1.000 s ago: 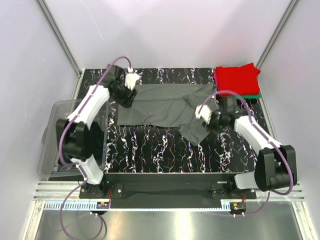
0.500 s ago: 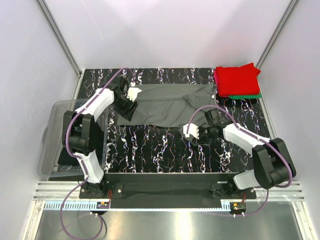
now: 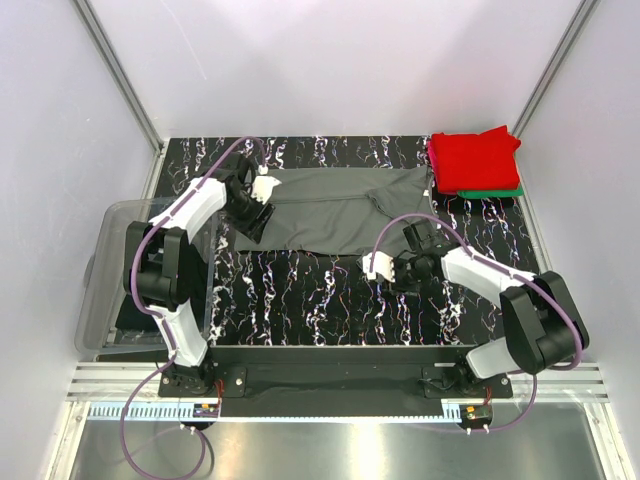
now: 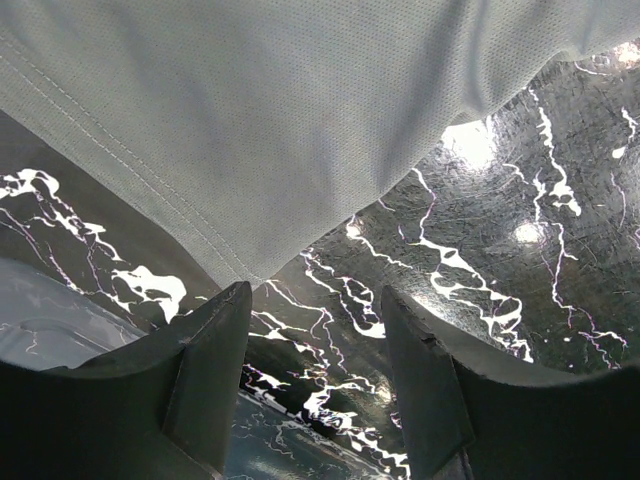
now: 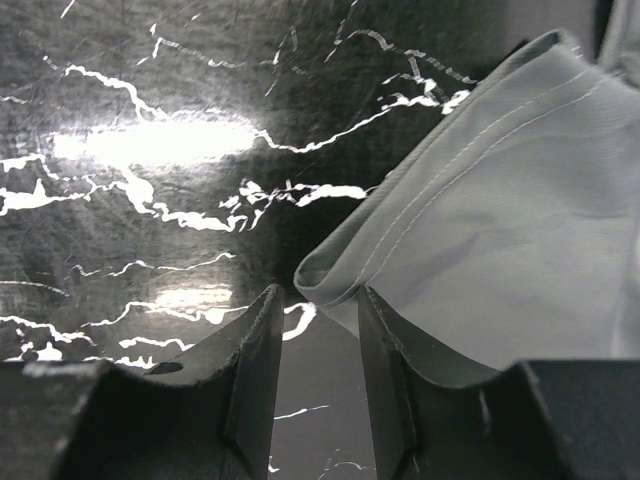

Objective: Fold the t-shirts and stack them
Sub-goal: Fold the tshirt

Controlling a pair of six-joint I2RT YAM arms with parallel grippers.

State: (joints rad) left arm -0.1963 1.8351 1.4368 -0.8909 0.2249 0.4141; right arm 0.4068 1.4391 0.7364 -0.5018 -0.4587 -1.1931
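A dark grey t-shirt lies spread flat across the back half of the black marbled table. My left gripper hovers low at its near-left corner. In the left wrist view, that hem corner ends just ahead of the open left gripper, with only table between the jaws. My right gripper sits at the shirt's near-right flap. Its jaws stand open in the right wrist view, with a rolled hem edge at their mouth, not pinched. A folded red t-shirt lies on a green one.
A clear plastic tub stands on the table's left end, beside the left arm. The red-and-green stack occupies the back right corner. Grey walls and metal posts close in the back and sides.
My right gripper has moved down and to the left, from over the shirt's right side to its near flap. The left gripper has shifted slightly along the shirt's left edge towards the near corner.
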